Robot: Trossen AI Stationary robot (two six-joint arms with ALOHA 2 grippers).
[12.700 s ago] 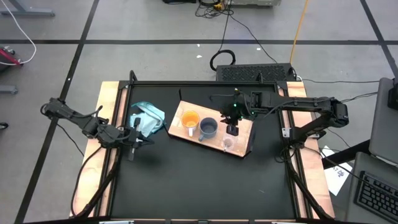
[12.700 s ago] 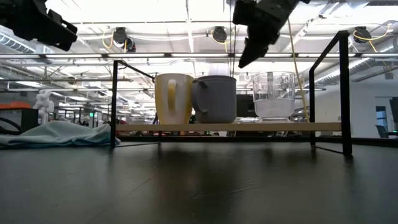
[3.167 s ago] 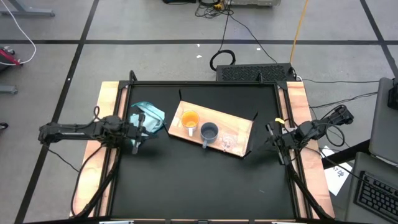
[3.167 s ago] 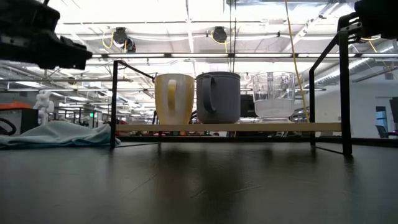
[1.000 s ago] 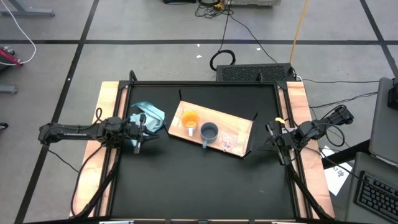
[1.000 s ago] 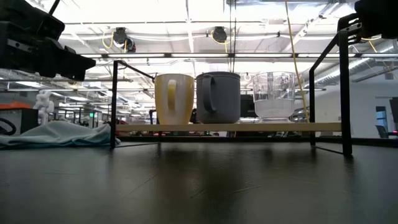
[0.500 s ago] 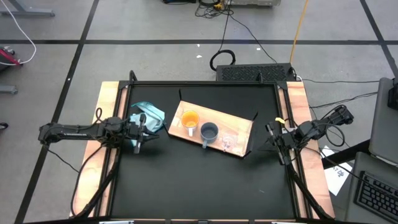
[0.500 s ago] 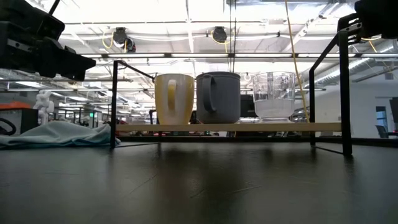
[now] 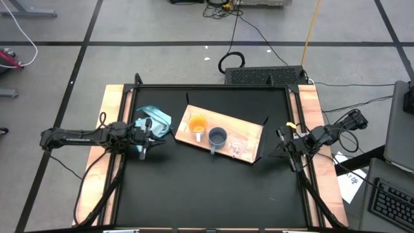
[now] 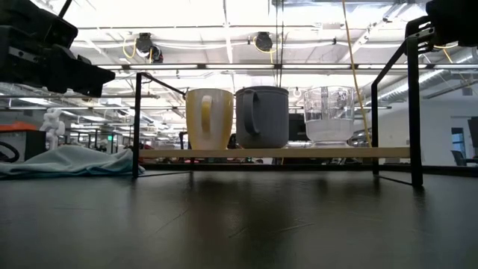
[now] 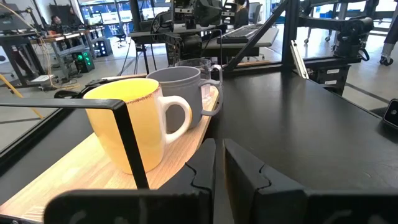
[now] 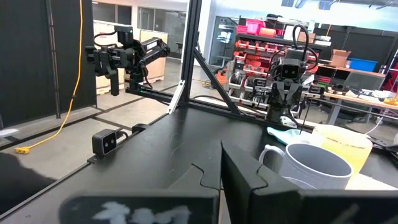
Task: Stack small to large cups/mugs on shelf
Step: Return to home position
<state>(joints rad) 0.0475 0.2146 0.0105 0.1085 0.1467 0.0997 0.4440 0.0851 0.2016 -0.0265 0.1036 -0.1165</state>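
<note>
Glassy cup (image 10: 328,113) on light-wood shelf (image 10: 388,152)

Orange mug (image 9: 197,123), grey mug (image 9: 217,136), clear cup (image 9: 237,148), pale shelf (image 9: 249,130), teal cloth (image 9: 154,120).

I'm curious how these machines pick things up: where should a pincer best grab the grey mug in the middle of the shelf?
Probably the rim, from straight above: one pincer finger inside the open mouth of the grey mug, one outside its far wall. It stands upright, the orange mug and clear cup crowd its sides, and its handle juts out front.
</note>
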